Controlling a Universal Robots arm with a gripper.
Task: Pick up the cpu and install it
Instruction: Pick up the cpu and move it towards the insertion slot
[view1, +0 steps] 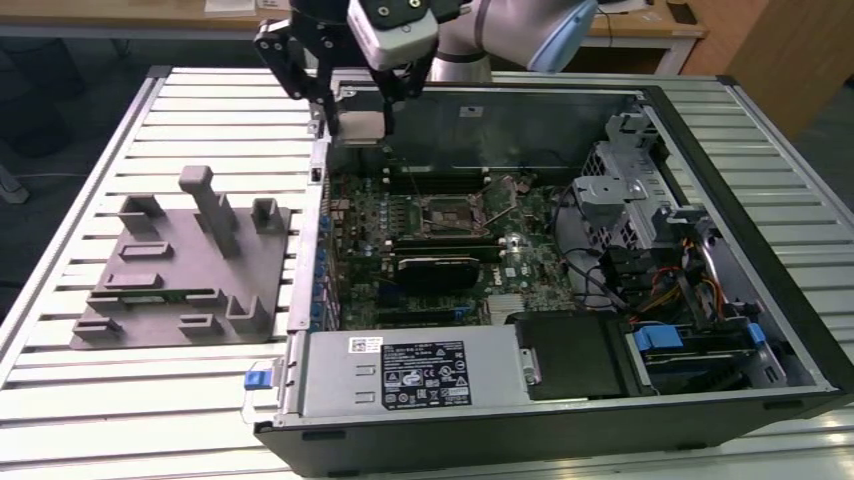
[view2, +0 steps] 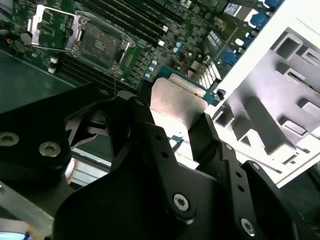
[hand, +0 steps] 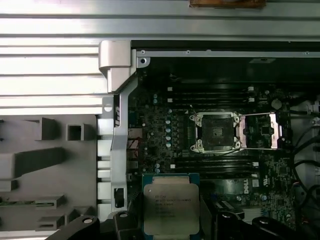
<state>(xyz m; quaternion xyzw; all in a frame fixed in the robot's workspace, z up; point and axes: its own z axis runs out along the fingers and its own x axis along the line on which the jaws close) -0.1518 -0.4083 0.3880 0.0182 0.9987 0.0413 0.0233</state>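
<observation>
Gripper (view1: 356, 120) clamped on the cpu (hand: 171, 207), hovering with the open socket (view1: 451, 212) at roughly 4 o'clock from it in the exterior view; risk: chip may sit skewed between the fingers (view2: 207, 137) (hard to tell), land off-register and bend socket pins.

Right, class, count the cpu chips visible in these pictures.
1: the cpu, held in the gripper above the computer case. The socket holds none; others may be hidden.

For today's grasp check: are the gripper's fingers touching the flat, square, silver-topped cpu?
Touching. The second wrist view shows black fingers clamping the cpu on opposite edges.
</observation>
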